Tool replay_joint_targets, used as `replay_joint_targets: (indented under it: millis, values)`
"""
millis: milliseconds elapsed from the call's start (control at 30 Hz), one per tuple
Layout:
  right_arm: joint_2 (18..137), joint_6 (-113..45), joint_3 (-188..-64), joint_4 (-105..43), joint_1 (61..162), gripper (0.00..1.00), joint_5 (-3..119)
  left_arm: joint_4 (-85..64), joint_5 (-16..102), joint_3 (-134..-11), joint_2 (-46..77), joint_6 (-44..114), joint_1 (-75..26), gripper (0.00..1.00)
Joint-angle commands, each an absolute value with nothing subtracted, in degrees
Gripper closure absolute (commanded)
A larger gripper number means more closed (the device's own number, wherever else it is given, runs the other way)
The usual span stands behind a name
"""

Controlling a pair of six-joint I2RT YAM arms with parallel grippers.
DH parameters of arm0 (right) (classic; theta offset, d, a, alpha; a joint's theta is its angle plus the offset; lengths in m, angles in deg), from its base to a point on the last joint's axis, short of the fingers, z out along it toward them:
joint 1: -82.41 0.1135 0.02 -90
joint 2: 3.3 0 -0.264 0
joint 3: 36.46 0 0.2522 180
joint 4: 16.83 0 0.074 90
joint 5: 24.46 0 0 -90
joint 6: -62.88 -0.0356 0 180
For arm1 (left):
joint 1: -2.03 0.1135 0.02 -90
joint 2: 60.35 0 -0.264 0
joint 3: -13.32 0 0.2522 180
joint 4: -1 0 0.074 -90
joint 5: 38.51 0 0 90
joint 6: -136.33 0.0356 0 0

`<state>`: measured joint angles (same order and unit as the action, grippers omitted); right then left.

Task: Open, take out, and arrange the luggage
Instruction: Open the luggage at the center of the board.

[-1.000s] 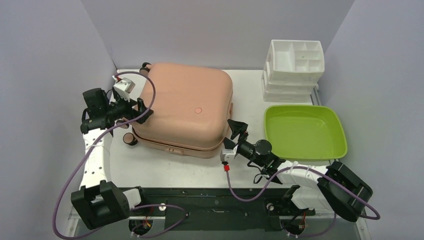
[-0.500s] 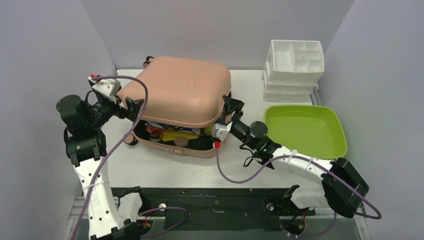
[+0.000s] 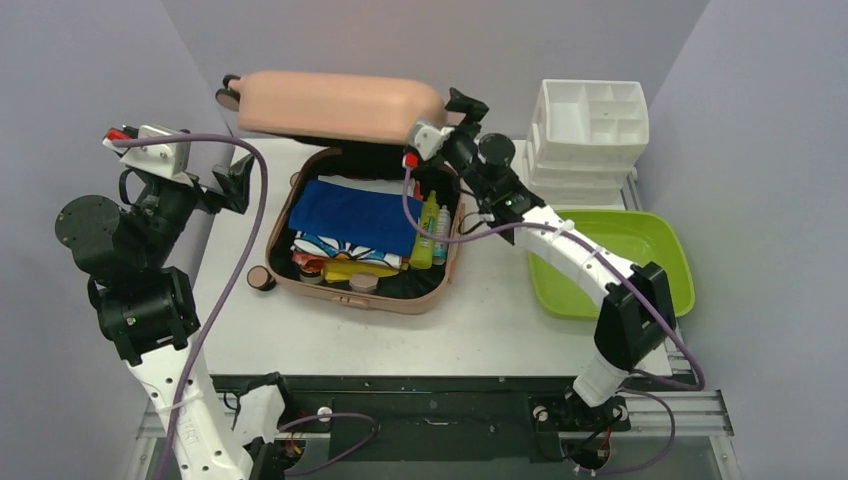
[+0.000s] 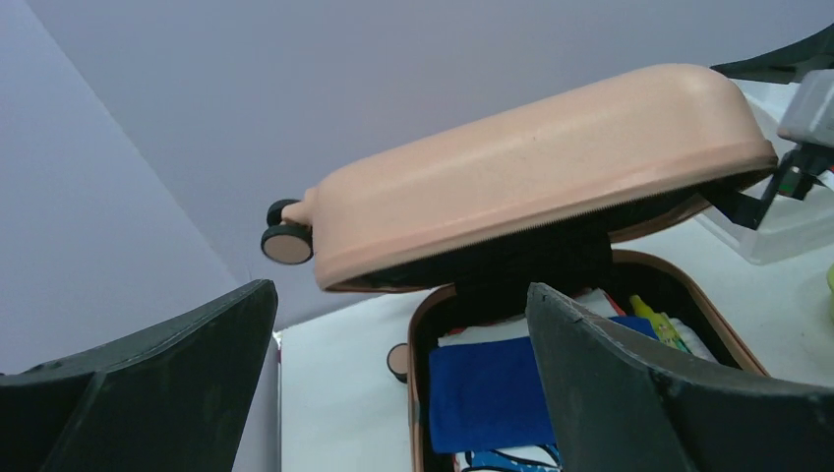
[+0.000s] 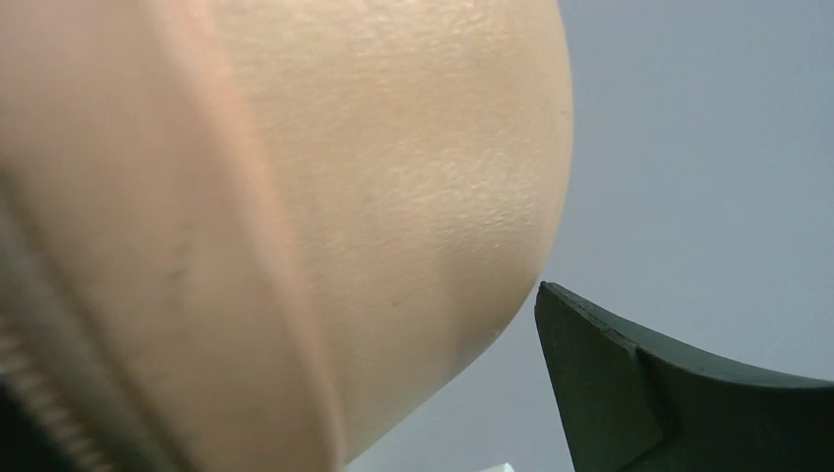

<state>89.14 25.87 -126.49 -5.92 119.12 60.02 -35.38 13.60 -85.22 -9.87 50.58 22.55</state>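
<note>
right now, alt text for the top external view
The salmon-pink luggage lies open, lid raised, the right pincer at the lid's right edge and the open left pincer off its left. Inside: a blue folded cloth and small bottles; a lime-green tray sits to its right.

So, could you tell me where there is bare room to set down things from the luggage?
The widest bare patch of table lies between the luggage and the near edge. The lime-green tray holds nothing, though the right arm crosses its left side. The gap between luggage and tray is narrow; the white organizer crowds the back right corner.
</note>
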Motion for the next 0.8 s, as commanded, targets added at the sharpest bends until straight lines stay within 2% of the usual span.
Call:
replay_joint_targets:
  millis: [0,167,400,667,767]
  values:
    - [96.5,21.5,-139.7,-12.3,114.3,0.00,60.6,-33.4,16.9,-89.6,-7.4,46.7,23.6,0.04]
    - [108.3,20.7,-153.6,-14.7,110.6,0.00,61.3,-33.8,15.8,-85.8,-5.2,48.8,23.7,0.04]
    - [114.7,19.9,-159.2,-14.7,105.9,0.00,59.9,-35.9,15.7,-72.5,-3.1,60.0,22.3,0.04]
    - [109.0,16.4,-155.8,-21.2,104.8,0.00,58.9,-29.7,32.5,-61.0,5.8,70.9,16.0,0.04]
    - [103.0,4.6,-150.9,-32.2,103.4,0.01,57.5,-25.2,38.4,-59.8,10.8,70.9,13.6,0.04]
